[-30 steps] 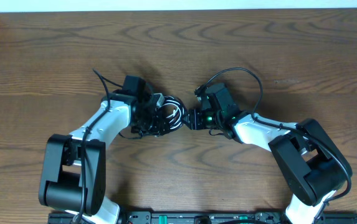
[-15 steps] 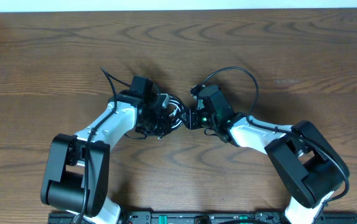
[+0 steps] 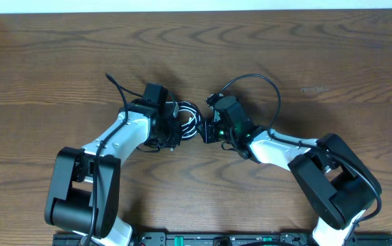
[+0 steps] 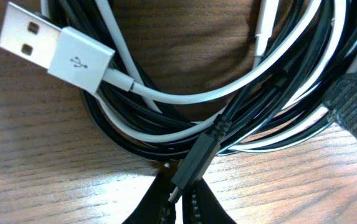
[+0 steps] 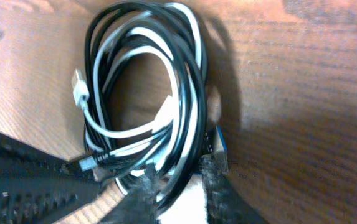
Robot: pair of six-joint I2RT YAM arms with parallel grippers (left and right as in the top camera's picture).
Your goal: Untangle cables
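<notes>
The cables (image 3: 189,121) lie as one coiled bundle of black and white cords between my two grippers at mid-table. In the left wrist view a white USB plug (image 4: 53,46) rests on the coil, and my left gripper (image 4: 179,202) is shut on the tip of a small black plug (image 4: 197,158). In the right wrist view the cables (image 5: 166,81) loop upward, and my right gripper (image 5: 181,193) straddles several strands at the coil's lower edge. Its jaws are narrow but a gap shows beside the right finger (image 5: 225,199). A blue-tipped plug (image 5: 220,149) sits by that finger.
The wooden table (image 3: 305,55) surrounds the bundle. Both arms converge from the front edge, so their wrists stand close together. The left gripper's black fingers (image 5: 28,180) cross the right wrist view's lower left. A thick black arm wire (image 3: 271,89) arcs above the right wrist.
The left jaws have closed onto the black plug. The right gripper has shifted left onto the bundle's edge and its jaws have narrowed around strands.
</notes>
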